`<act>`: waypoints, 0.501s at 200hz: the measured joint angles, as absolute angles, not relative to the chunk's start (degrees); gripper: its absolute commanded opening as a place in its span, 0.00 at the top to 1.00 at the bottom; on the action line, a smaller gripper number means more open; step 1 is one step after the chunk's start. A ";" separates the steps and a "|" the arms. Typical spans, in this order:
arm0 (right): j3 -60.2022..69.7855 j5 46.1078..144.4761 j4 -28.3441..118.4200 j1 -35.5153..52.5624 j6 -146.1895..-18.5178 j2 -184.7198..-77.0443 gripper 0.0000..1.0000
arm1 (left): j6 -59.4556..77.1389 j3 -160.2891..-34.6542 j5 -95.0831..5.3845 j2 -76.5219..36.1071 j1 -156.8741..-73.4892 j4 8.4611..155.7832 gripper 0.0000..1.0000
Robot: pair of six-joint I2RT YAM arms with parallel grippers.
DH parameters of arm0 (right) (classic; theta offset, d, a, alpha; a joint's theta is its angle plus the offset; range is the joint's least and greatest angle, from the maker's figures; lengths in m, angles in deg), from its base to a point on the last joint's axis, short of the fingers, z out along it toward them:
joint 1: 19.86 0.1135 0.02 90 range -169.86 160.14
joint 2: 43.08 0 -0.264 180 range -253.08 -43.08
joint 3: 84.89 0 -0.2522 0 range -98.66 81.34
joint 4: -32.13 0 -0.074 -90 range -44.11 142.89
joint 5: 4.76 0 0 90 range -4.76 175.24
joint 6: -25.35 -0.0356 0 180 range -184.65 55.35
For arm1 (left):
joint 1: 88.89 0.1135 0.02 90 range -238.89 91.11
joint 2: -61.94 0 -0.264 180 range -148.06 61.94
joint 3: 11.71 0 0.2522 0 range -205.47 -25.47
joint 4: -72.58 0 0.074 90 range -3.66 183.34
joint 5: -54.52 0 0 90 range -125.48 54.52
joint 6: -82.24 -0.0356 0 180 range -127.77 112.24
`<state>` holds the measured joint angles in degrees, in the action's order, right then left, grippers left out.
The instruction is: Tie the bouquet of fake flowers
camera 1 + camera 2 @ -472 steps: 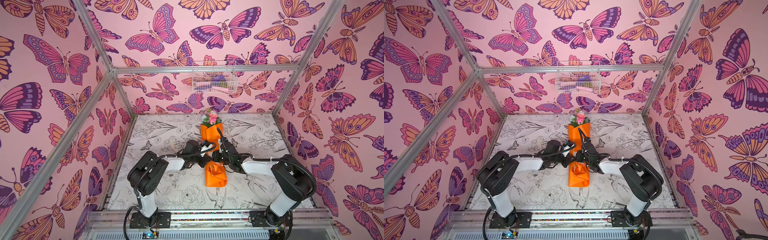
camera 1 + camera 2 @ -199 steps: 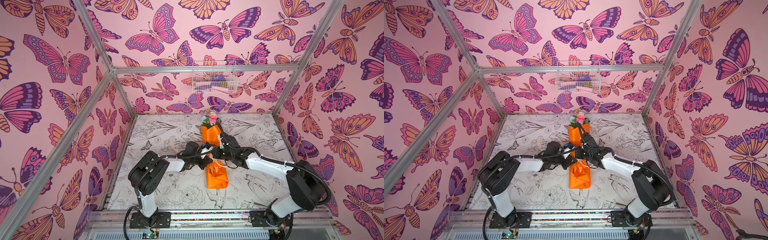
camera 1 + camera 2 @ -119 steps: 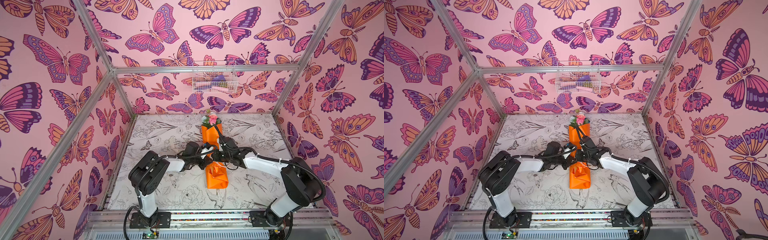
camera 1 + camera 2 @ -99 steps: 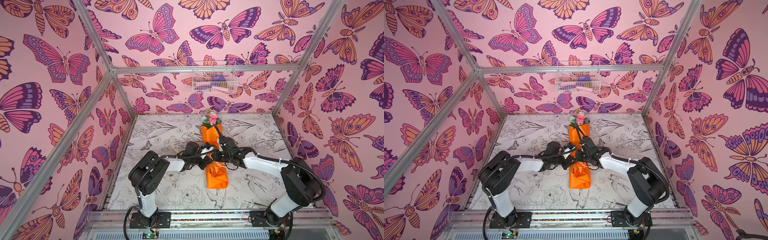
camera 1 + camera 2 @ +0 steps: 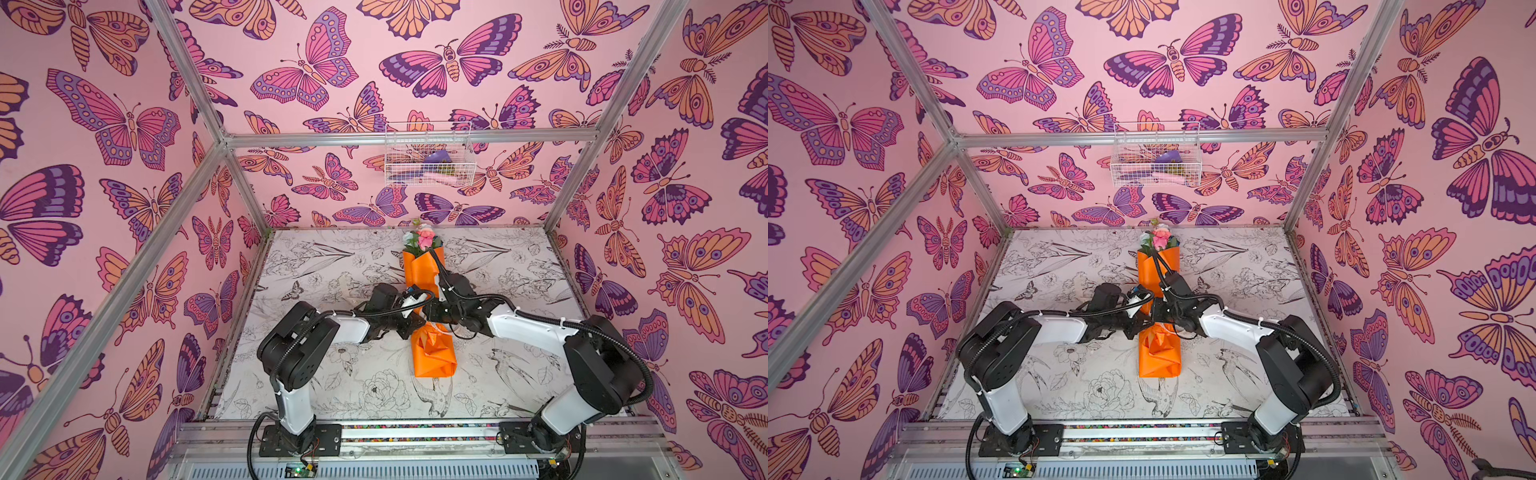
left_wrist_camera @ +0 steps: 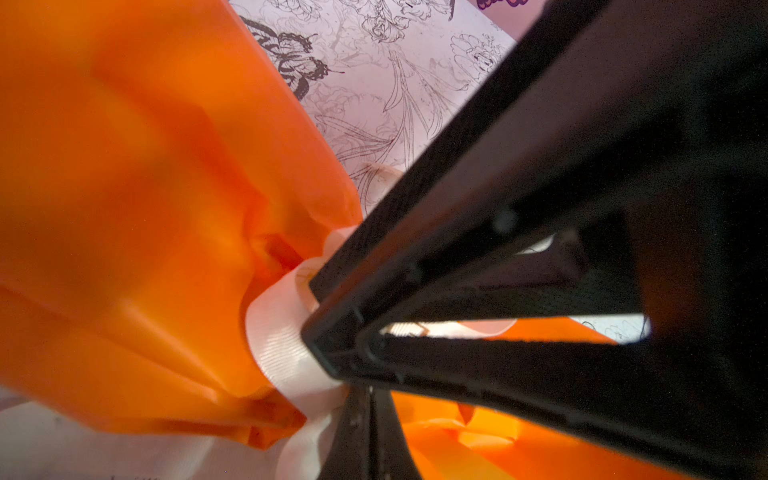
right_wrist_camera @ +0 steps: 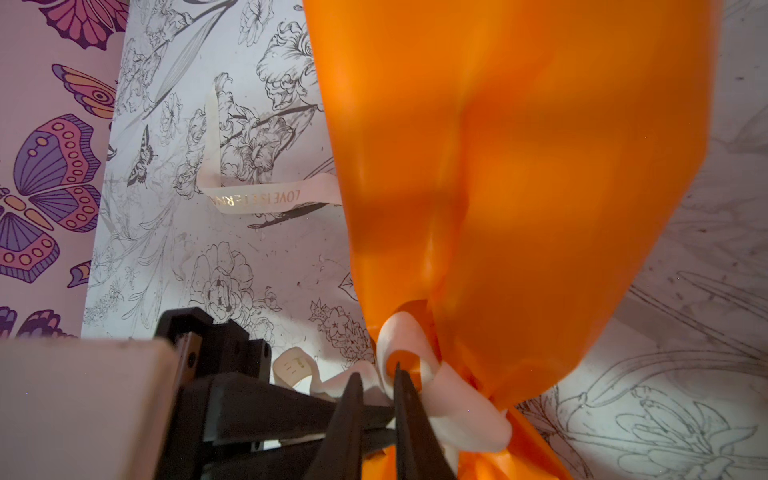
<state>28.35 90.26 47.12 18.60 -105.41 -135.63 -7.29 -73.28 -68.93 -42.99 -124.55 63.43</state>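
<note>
Bouquet of pink, white and bluish fake roses in orange paper [image 5: 432, 353] lies mid-tabletop [image 5: 332, 374], blooms far; right gripper [image 7: 376, 374] is still at the waist, jaws narrowly apart astride the cream lettered ribbon [image 7: 274, 197] loop; left gripper [image 5: 415, 322] clamped on that ribbon; knot judged loose.

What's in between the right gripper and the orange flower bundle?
A cream ribbon, looped around the bouquet's pinched middle; the right wrist view shows it.
</note>
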 measured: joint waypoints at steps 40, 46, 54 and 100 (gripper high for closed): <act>28.35 90.54 46.34 18.60 -105.38 -137.51 0.82 | -7.29 -73.28 -68.93 -42.99 -124.55 63.43 1.00; 28.35 90.63 46.31 18.60 -105.41 -137.71 0.82 | -7.29 -73.28 -68.93 -42.99 -124.55 63.43 1.00; 28.35 90.67 46.34 18.60 -105.38 -137.89 0.82 | -7.32 -73.28 -68.93 -42.99 -124.55 63.40 1.00; 28.35 90.87 46.05 18.60 -105.38 -139.28 0.81 | -7.29 -73.28 -68.95 -43.12 -124.55 63.40 1.00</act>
<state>28.35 90.87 46.05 18.60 -105.38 -139.28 -7.29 -73.28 -68.95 -43.12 -124.55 63.40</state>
